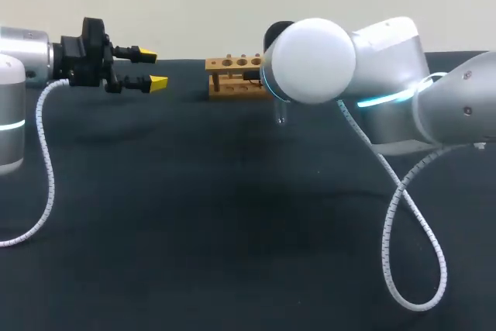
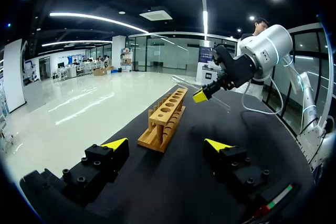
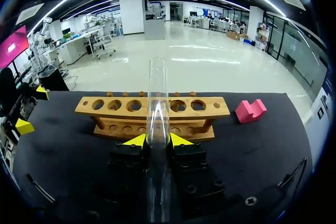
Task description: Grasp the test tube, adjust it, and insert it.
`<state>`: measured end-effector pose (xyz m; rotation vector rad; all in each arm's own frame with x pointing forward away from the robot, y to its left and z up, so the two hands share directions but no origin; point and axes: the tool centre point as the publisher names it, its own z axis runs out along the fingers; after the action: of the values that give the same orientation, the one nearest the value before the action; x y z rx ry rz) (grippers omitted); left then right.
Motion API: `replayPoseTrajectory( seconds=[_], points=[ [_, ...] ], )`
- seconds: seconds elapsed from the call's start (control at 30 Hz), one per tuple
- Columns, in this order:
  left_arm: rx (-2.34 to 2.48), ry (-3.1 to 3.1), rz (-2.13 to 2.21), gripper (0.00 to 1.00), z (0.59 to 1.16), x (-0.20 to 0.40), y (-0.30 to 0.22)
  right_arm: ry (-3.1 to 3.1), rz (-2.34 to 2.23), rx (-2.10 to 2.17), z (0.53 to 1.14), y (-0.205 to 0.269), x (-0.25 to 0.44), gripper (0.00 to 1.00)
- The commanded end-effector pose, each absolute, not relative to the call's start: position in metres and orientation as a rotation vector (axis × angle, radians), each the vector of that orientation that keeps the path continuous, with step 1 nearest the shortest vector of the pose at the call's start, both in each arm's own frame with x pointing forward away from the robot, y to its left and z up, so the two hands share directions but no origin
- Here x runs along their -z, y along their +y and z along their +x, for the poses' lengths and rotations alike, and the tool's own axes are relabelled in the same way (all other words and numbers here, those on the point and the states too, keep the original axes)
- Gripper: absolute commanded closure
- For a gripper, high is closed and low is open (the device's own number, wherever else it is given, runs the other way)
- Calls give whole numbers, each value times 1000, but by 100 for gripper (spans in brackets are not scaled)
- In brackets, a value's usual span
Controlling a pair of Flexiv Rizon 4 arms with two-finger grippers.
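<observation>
Presently, my right gripper (image 3: 156, 140) is clenched on the test tube (image 3: 157, 93), which runs lengthwise between its yellow fingers, ahead toward the wooden rack (image 3: 115, 106) and in none of its holes. The rack stands near the far edge of the desk (image 1: 194, 215), about midway along it. My left gripper (image 1: 152, 69) hangs released over the desk's far left part, its fingers toward the rack. A pink block (image 3: 250, 110) lies just off the rack's end away from that gripper
</observation>
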<state>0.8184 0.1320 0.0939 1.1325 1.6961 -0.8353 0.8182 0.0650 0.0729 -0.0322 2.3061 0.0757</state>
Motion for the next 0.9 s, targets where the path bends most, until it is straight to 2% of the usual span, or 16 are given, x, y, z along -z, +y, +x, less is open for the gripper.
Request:
replayPoseTrajectory(
  seconds=[0.03, 0.9],
  points=[
    [834, 1690, 1131, 0, 818, -93, 133, 2310, -35, -80, 826, 67, -68, 100],
    [834, 1690, 1131, 0, 818, -93, 133, 2343, -35, -97, 838, 73, -57, 100]
  ],
)
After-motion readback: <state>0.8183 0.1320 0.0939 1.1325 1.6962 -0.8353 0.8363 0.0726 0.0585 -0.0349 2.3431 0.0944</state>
